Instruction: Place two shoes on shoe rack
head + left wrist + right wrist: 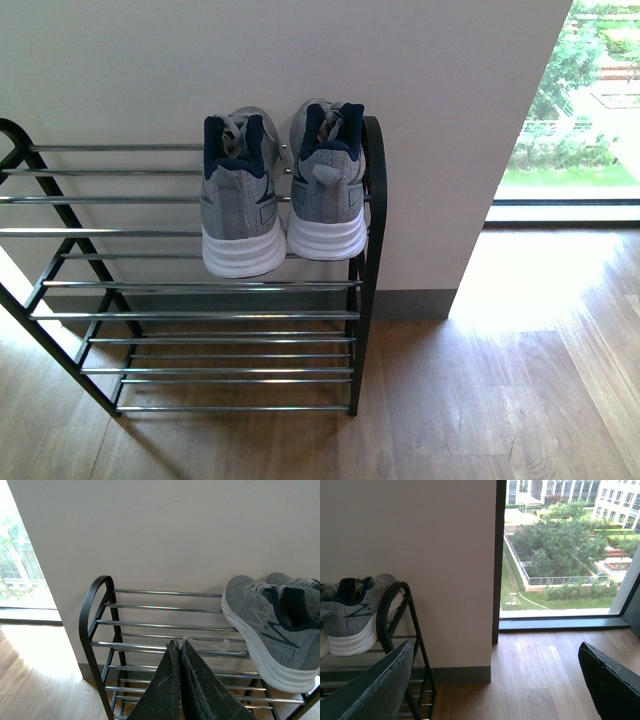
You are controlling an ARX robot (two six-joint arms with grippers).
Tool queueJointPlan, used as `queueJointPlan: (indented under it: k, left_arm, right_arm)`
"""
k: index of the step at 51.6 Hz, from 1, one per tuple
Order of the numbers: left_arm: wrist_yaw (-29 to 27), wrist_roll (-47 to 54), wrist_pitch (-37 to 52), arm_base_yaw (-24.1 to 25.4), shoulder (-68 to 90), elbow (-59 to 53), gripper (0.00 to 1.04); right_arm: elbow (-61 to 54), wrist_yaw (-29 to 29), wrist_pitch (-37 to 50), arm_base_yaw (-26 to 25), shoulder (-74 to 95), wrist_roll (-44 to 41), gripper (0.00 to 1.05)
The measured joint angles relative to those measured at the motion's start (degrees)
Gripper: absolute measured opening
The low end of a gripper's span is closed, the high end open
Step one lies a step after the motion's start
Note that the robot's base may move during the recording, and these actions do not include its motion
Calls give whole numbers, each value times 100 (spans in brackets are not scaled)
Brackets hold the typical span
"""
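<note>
The left sneaker [240, 200] and right sneaker [328, 185], grey knit with white soles, sit side by side on the top tier of the black shoe rack [200, 315], at its right end (heels out, toes to the wall). The left gripper [178, 647] is pressed together on nothing. The right gripper [492, 680] is spread wide, empty.

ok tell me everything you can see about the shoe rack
The shoe rack is a black metal frame with rounded side loops and stacked tiers of shiny chrome rods. It stands upright on the wooden floor, close in front of the pale wall. Two grey sneakers sit side by side at the right end of its top tier, heels outward. The lower tiers in view hold nothing.
</note>
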Motion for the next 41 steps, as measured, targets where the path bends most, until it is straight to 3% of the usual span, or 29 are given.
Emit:
queueJointPlan:
  k: [17, 41]
  left_arm:
    - [28, 2, -1394, 2, -1707, -258, 1]
    - [28, 2, -2643, 2, -3084, -262, 1]
  right_arm:
    - [0, 0, 0, 0, 0, 0, 96]
    - [0, -2, 0, 0, 0, 0, 96]
